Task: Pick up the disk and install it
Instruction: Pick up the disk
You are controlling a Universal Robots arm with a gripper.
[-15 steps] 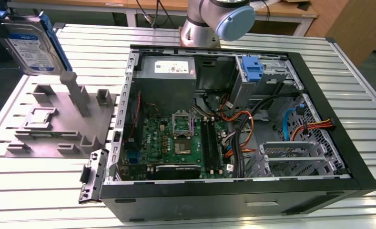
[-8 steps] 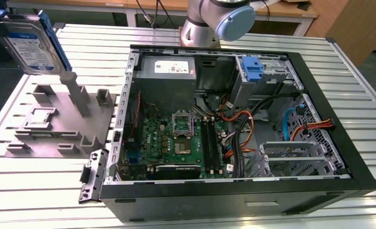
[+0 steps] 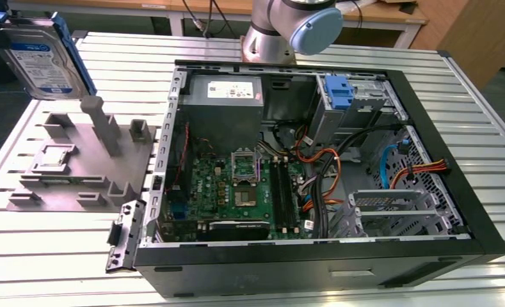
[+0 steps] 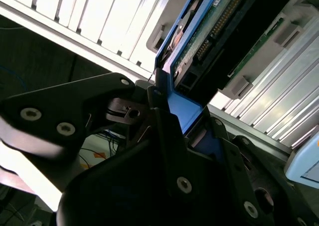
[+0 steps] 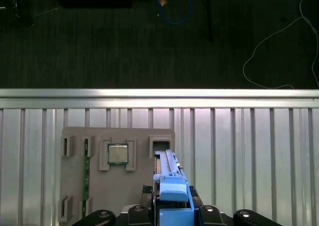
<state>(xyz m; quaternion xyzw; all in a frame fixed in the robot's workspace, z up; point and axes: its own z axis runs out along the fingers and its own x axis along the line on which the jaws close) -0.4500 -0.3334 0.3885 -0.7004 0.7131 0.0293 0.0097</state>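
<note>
Gripper (image 4: 179, 111) clamped on the blue carrier of the disk (image 3: 43, 61), jaws partly hidden by it, disk raised at the exterior view's upper left, gripper partly cut off, grey fixture tray (image 3: 90, 173) below holding a processor chip (image 5: 118, 153), open computer case (image 3: 320, 262) holding motherboard (image 3: 226, 192) at centre right.

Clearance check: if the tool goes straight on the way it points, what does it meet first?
Likely the grey fixture plate: the tool, shut on the disk, points at it, the disk's end leading toward the recess beside the chip. Gap unclear.
</note>
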